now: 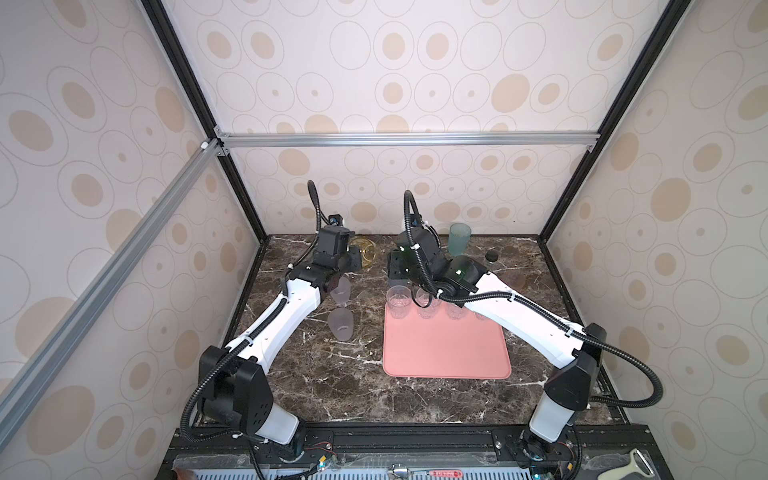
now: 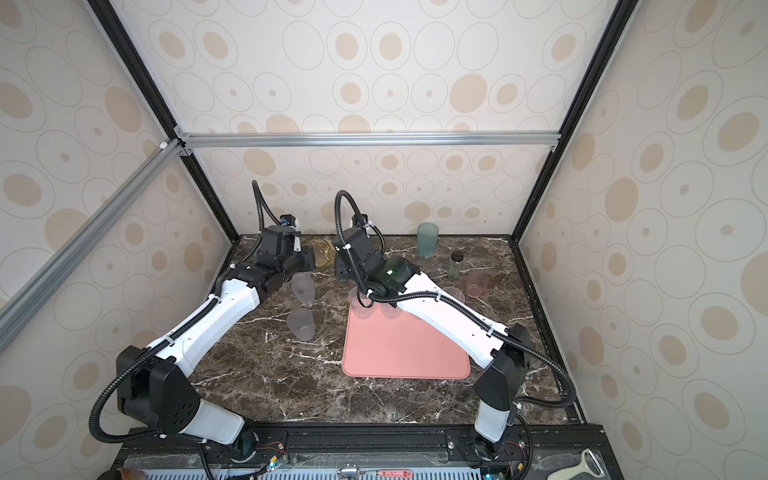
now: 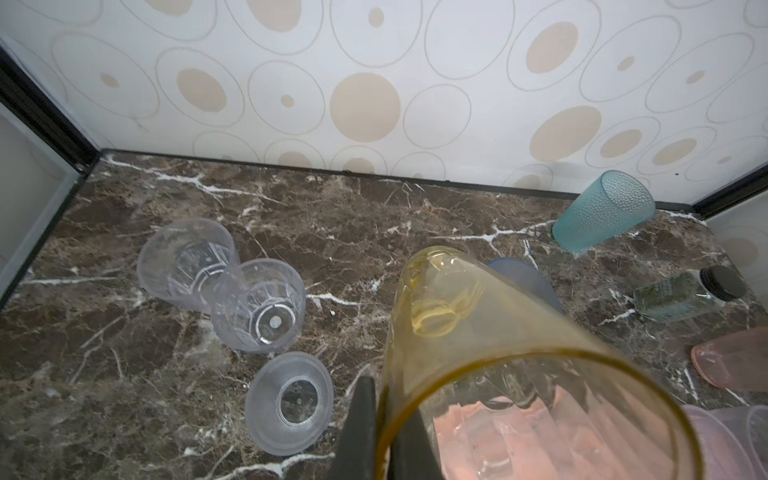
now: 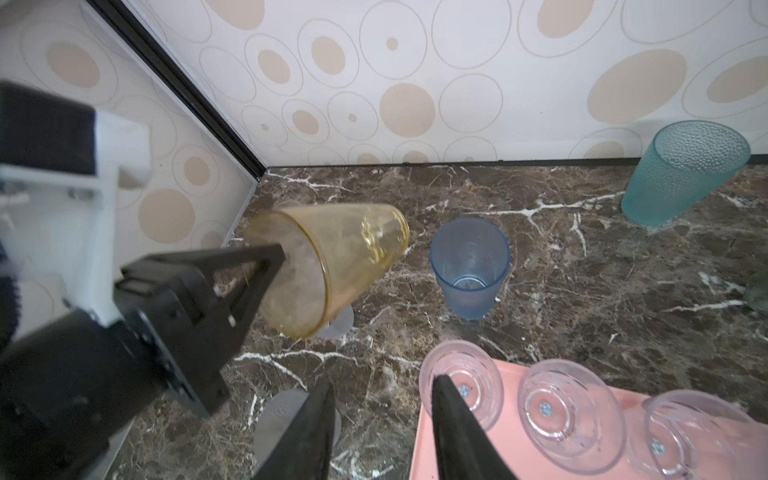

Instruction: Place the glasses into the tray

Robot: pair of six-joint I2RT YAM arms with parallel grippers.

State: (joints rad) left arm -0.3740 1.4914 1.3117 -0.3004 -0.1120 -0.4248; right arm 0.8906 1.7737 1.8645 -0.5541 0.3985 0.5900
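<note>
Far left on the bench, the left wrist view shows two clear faceted glasses upright and touching each other. In both top views two frosted glasses stand on bare bench between the left arm and the tray, right in the lane from that arm to the tray.

The left fingers are clamped tight on the rim of the amber glass, one finger outside the wall and one inside. The glass hangs tilted, with its mouth toward the fingers and its base away, over the back of the bench and off the tray. Near its base an upright blue glass stands on the bench, near the tray's far-left corner.

The right fingers hang at that corner, parted, with nothing between them. The tray-side finger overlaps the mouth of the nearest of three clear glasses lined along the tray's far edge; I cannot tell whether it touches. The right arm lies across the tray's far-right corner and hides it in both top views.

Further right, a teal glass stands by the back wall. A jar with a black lid and a pink glass stand near each other on the bench.
</note>
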